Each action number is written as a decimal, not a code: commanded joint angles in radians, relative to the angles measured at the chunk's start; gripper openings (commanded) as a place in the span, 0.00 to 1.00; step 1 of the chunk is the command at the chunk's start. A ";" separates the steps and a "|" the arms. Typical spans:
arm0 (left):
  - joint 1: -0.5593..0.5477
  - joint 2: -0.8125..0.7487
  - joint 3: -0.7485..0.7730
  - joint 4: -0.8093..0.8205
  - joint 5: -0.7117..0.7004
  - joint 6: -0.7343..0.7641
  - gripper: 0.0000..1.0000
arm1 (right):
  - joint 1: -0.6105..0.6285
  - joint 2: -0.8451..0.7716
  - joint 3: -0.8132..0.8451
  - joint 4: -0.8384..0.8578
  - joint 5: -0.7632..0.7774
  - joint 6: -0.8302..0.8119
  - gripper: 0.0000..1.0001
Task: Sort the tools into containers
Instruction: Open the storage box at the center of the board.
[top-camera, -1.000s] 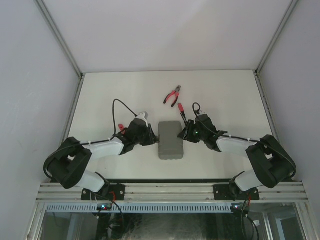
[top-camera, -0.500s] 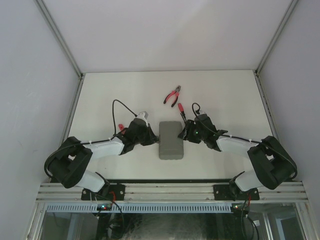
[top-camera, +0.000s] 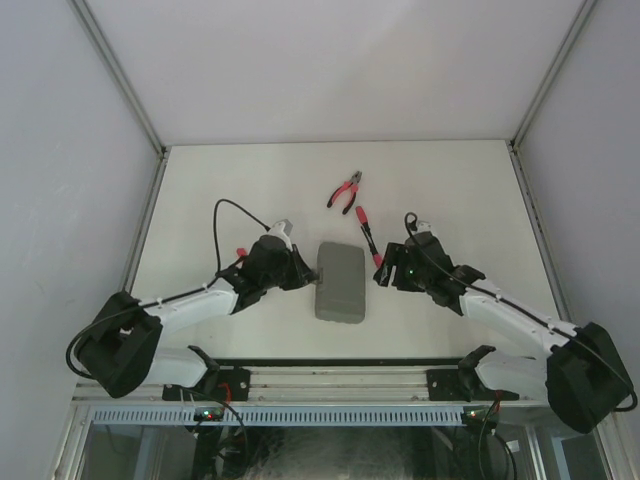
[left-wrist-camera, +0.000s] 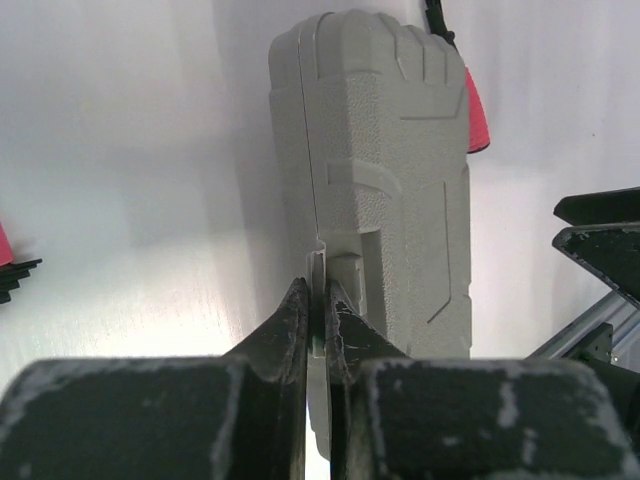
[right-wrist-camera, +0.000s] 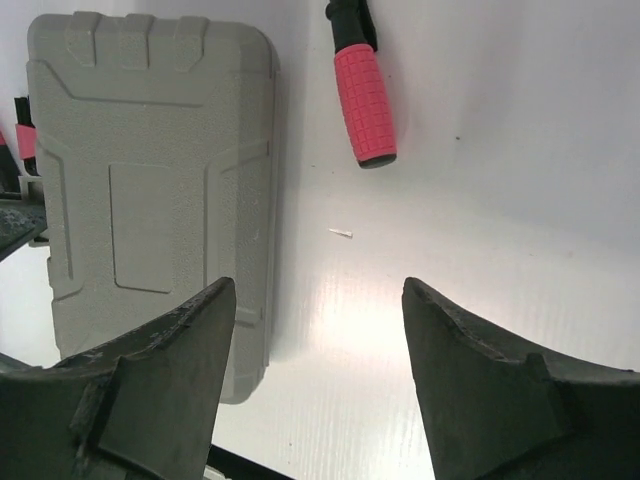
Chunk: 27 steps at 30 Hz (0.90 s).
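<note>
Top external is showing sorting barely starting: case (top-camera: 340, 282) lying shut, pliers (top-camera: 346, 191) and screwdriver (top-camera: 367, 234) sitting outside it, left gripper (top-camera: 307, 274) pinching its edge tab, right gripper (top-camera: 382, 276) gaping empty.

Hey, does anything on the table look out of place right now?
Nothing spilled or broken. The grey case lies shut while the pliers and a red-handled driver lie loose outside it; the left gripper pinches a tab on the case's edge.

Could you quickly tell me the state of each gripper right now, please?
Left gripper: closed, pinching the edge of the grey case.
Right gripper: open, holding nothing.
</note>
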<state>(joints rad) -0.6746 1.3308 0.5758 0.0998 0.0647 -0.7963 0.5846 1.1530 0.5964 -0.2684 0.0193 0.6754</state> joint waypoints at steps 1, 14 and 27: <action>0.000 -0.077 0.024 -0.031 0.011 -0.012 0.00 | 0.002 -0.091 0.034 -0.103 0.086 -0.021 0.68; -0.045 -0.197 0.144 -0.317 -0.099 0.052 0.00 | 0.007 -0.163 0.034 -0.161 0.140 0.023 0.69; -0.106 -0.211 0.291 -0.518 -0.237 0.069 0.00 | 0.018 -0.217 0.034 -0.168 0.123 0.036 0.71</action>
<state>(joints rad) -0.7658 1.1515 0.7830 -0.3763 -0.1108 -0.7479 0.5915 0.9653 0.5976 -0.4404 0.1406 0.7063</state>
